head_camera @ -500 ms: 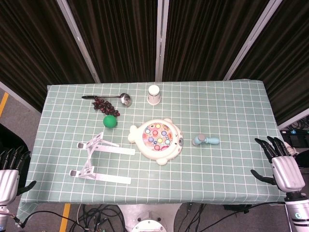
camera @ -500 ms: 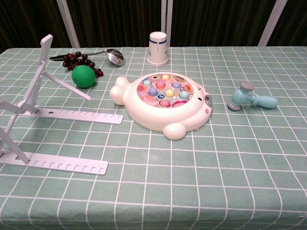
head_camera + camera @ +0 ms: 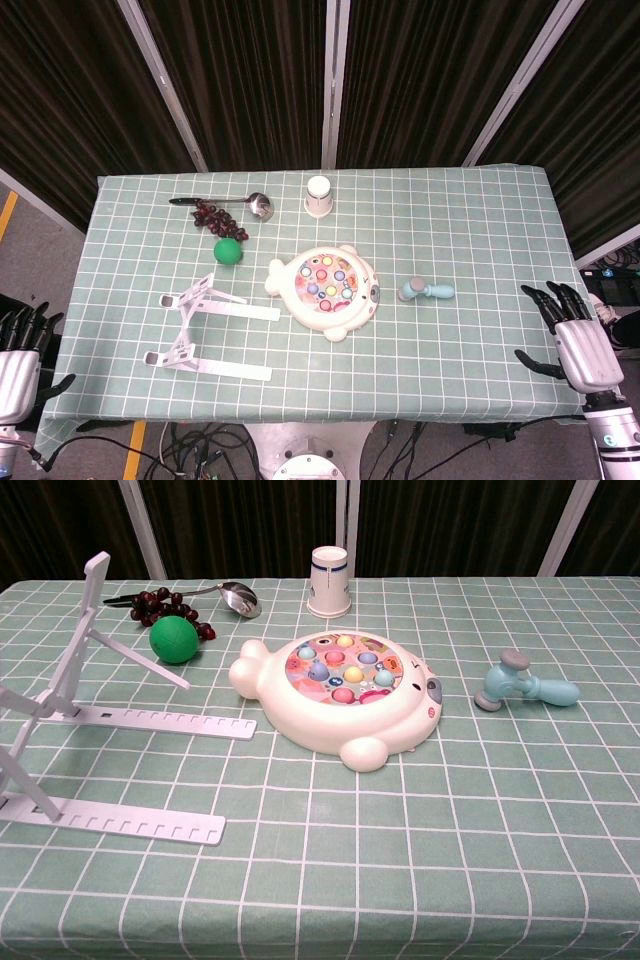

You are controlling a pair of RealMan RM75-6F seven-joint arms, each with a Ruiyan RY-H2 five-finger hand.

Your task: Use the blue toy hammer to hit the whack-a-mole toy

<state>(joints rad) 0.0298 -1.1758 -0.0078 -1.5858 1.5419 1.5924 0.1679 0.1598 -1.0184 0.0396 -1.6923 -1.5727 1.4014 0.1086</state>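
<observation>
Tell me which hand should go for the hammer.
Right. The hammer lies right of the mole toy, handle pointing toward the right hand, which hangs open at that table edge. The left hand sits off the far left corner.

hammer [image 3: 426,291] right of whack-a-mole toy [image 3: 326,291] | ball [image 3: 228,250], stand [image 3: 205,327] left | cup [image 3: 318,195] behind

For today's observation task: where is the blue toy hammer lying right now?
In the head view, the blue toy hammer lies on the table, just right of the whack-a-mole toy, untouched by either hand.
</observation>
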